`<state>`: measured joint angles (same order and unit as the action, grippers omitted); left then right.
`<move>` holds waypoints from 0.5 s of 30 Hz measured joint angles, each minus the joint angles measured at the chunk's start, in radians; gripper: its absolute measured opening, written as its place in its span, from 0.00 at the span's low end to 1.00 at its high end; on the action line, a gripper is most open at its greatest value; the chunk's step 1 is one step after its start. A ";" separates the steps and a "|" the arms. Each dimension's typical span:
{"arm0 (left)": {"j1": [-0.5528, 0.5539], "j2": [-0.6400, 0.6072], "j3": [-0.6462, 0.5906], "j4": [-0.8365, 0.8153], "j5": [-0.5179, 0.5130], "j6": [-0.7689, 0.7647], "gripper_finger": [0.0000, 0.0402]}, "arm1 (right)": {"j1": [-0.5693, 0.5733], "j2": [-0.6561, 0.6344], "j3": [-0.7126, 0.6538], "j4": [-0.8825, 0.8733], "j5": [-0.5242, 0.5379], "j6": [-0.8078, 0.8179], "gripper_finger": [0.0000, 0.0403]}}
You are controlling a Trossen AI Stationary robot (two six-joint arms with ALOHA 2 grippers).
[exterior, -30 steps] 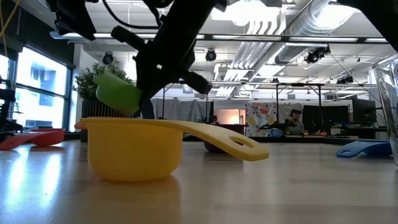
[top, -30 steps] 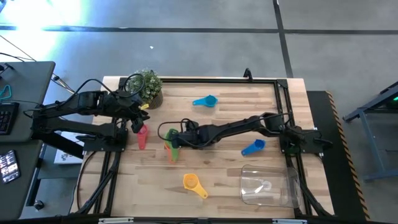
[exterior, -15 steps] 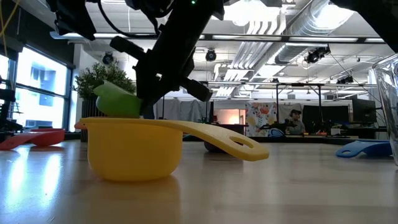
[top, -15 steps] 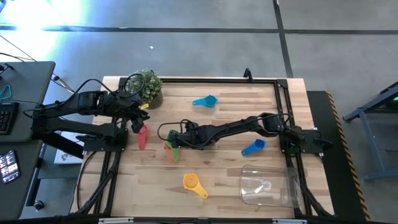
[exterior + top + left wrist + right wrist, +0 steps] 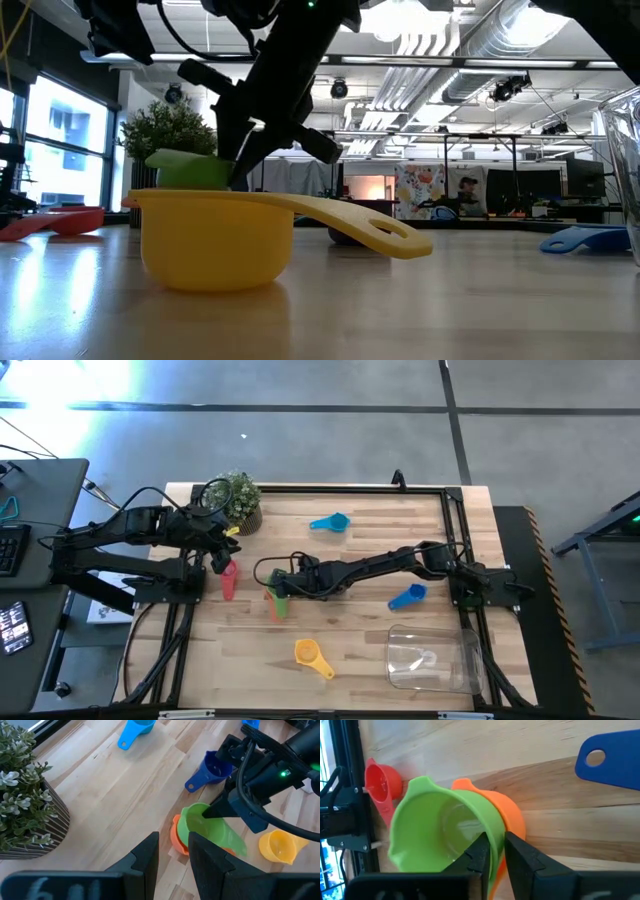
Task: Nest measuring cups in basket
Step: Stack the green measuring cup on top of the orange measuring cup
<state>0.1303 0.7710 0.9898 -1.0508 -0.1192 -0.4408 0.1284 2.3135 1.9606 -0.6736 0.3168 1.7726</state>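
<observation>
A green measuring cup [image 5: 442, 830] sits nested in an orange measuring cup [image 5: 512, 817] left of the table's middle. My right gripper [image 5: 492, 842] reaches slanting down to it and is opening around its wall, as the high view shows for the right gripper [image 5: 281, 588]. My left gripper [image 5: 173, 842] waits open above a pink cup [image 5: 229, 578] at the left. Yellow [image 5: 312, 656], blue [image 5: 407, 597] and teal [image 5: 330, 522] cups lie singly on the wood. The clear basket [image 5: 430, 658] stands at the near right. My right gripper is around the green cup's wall at the rim [image 5: 496, 831], close beside the handle [image 5: 232, 837]. One finger [image 5: 480, 851] is inside the bowl and one [image 5: 520, 856] outside. The fingers come slanting down from the table's right. The cup sits open side up in the orange cup.
A potted plant [image 5: 235, 500] stands at the far left, close to my left arm. A dark frame rail [image 5: 455, 520] runs along the table's far and right edges. Bare wood lies between the nested cups and the basket, broken only by the yellow and blue cups.
My right gripper has sunk a little with the green cup. The cup hung tilted above the orange cup; it now lies level and lower, settled into it.
</observation>
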 joint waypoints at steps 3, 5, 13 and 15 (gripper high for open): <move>0.000 0.000 0.000 0.000 0.000 0.000 0.24 | 0.000 0.000 0.000 0.000 0.000 0.000 0.15; 0.000 0.000 0.000 0.000 0.000 0.000 0.24 | 0.000 0.000 0.000 0.000 0.006 0.000 0.17; 0.000 0.000 0.000 0.000 0.000 0.000 0.24 | 0.000 0.000 0.000 0.001 0.008 0.000 0.23; 0.000 0.000 0.000 0.000 0.000 0.000 0.24 | 0.000 0.000 0.000 0.001 0.007 0.000 0.24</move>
<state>0.1303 0.7710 0.9899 -1.0508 -0.1192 -0.4408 0.1284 2.3135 1.9608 -0.6731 0.3239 1.7722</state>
